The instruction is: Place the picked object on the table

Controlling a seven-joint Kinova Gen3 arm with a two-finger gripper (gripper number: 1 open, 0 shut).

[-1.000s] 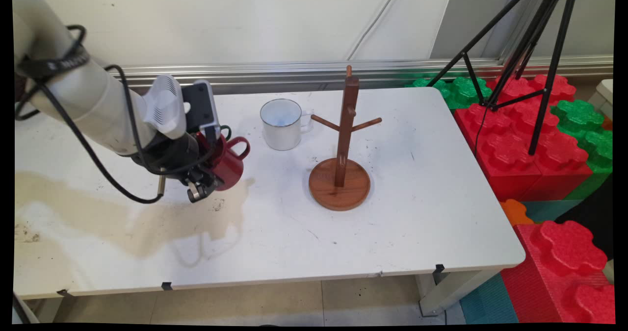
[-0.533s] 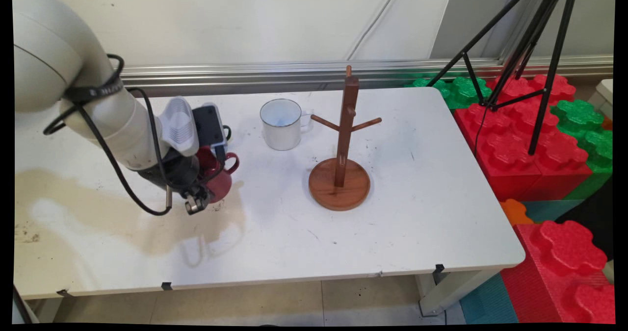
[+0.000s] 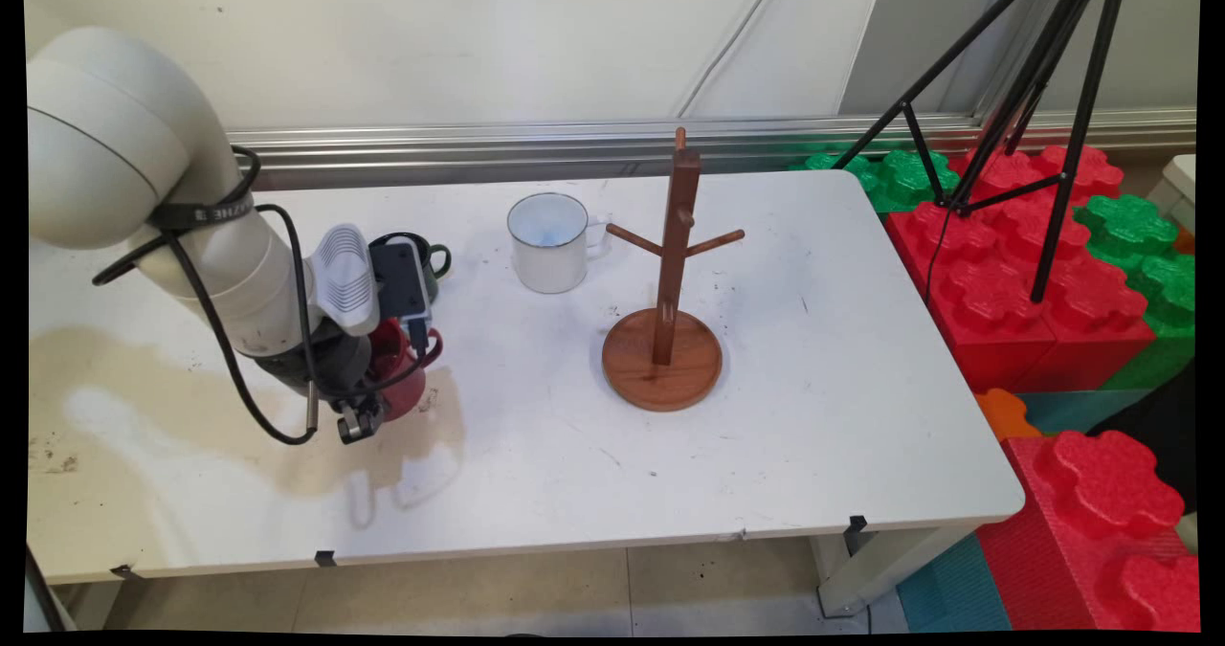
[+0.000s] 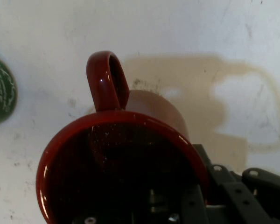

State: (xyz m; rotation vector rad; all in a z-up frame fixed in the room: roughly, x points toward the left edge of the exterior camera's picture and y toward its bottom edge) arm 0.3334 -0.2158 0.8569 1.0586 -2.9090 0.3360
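Three mugs (image 3: 402,378) (image 3: 426,261) (image 3: 549,242), one in the jaws, and one wooden rack (image 3: 667,325).

arm: swings toward the table's near left, lower than a second ago
gripper (image 3: 368,407): carries the red mug (image 3: 400,378) down with it, away from the white mug (image 3: 548,241)
green mug (image 3: 428,261): more of it uncovered now behind the wrist
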